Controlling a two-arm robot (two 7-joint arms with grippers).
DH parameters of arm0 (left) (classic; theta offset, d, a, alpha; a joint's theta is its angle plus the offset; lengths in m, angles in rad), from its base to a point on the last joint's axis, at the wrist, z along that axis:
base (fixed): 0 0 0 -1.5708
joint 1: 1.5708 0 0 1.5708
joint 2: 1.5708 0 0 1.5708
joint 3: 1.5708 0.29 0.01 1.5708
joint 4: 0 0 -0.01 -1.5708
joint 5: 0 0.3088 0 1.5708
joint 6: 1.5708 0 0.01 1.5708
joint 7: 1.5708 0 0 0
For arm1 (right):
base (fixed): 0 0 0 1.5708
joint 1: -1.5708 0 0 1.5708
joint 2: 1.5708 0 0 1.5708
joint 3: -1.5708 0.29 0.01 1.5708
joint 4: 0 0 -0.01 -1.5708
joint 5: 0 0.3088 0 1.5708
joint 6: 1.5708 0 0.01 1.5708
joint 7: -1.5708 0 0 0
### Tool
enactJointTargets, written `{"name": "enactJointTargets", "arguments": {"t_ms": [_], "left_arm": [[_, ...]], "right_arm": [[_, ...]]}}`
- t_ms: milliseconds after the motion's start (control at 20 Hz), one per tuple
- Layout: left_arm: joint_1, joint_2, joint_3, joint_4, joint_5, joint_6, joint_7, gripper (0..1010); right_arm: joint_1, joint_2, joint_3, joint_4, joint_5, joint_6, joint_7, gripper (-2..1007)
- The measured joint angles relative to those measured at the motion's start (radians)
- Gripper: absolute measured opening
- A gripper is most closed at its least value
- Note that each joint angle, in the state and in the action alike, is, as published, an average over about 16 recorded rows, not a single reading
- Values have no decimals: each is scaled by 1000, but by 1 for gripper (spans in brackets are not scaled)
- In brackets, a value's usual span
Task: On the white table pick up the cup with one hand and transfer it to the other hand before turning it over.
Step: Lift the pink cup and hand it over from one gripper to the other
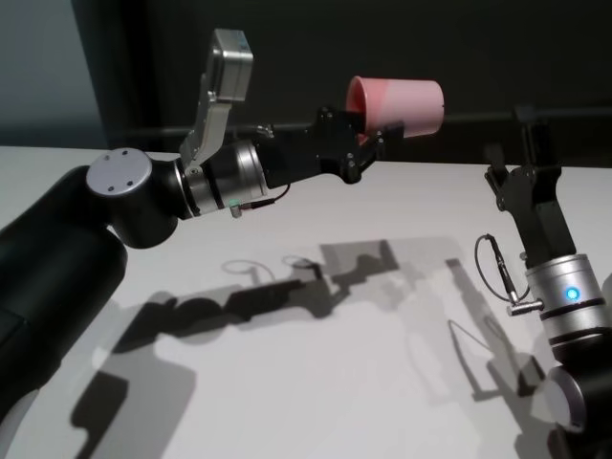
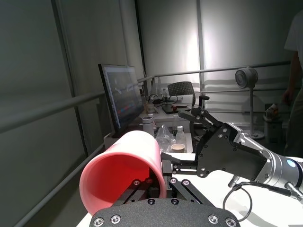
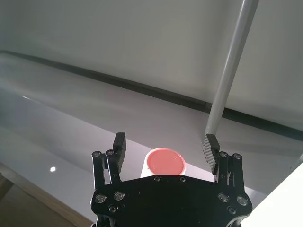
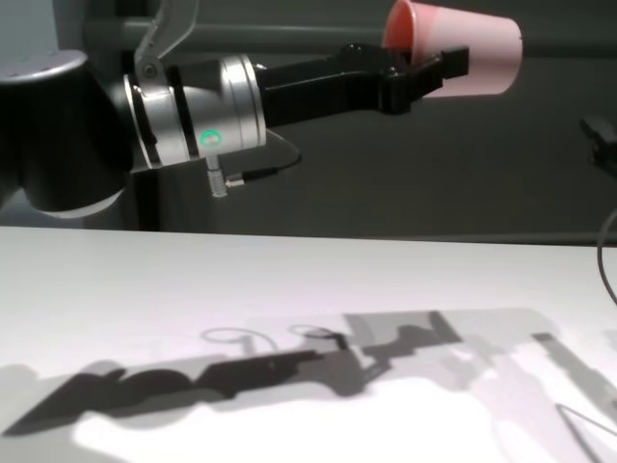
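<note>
The pink cup (image 1: 406, 103) lies on its side in the air, high over the white table (image 1: 335, 382). My left gripper (image 1: 361, 145) is shut on its rim, with the open mouth (image 2: 123, 170) turned back toward that wrist. The cup's flat base (image 3: 164, 163) points at my right gripper (image 3: 164, 144). That gripper stands open to the right of the cup (image 4: 463, 58) and a little apart from it, fingers (image 1: 524, 120) raised. In the left wrist view the right gripper (image 2: 187, 137) shows just beyond the cup, touching nothing.
A dark rail and wall run behind the table's far edge. Beyond the table stand a monitor (image 2: 120, 97), a desk with bottles (image 2: 177, 137), a fan (image 2: 246, 76) and a person (image 2: 294, 71). A cable (image 1: 497, 268) loops off the right wrist.
</note>
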Motion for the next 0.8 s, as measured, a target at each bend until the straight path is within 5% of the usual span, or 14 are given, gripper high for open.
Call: {"name": "enactJointTargets", "arguments": {"t_ms": [300,800], "left_arm": [[0,0,0,0,0,0,0,47],[0,0,0,0,0,0,0,47]], "right_arm": [[52,-6,-14,72,47,17,25,1002],[135,-9,-54,181,72,13,55,1002]]}}
